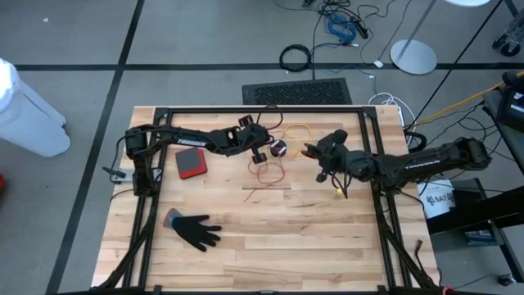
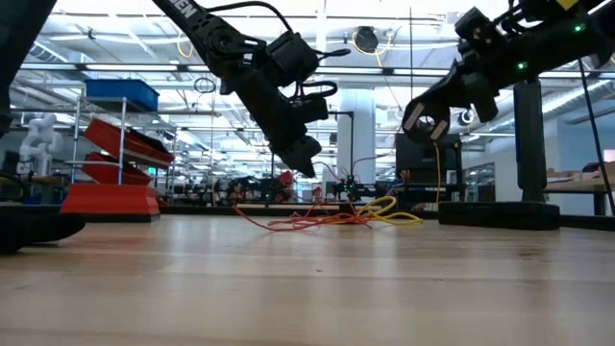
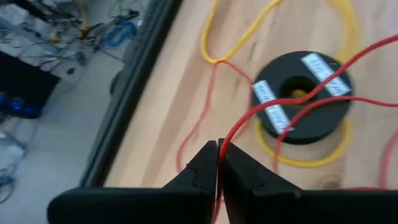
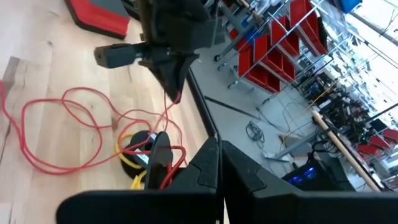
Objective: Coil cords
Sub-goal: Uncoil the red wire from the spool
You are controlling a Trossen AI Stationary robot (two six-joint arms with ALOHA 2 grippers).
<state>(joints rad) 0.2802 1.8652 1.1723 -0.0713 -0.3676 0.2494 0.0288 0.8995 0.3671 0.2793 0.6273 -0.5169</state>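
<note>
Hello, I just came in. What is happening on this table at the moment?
Two robot arms are working on loose cords. The left gripper has its jaws closed on a thin red cord, held raised above the wooden table. Below lie red loops and a yellow cord. The right gripper hangs shut nearby, with a black spool at its finger tips. Nothing looks neatly coiled yet.

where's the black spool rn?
High view: the spool is held up above the table's far middle, between the left claw and right claw, amid the red cord.
</note>
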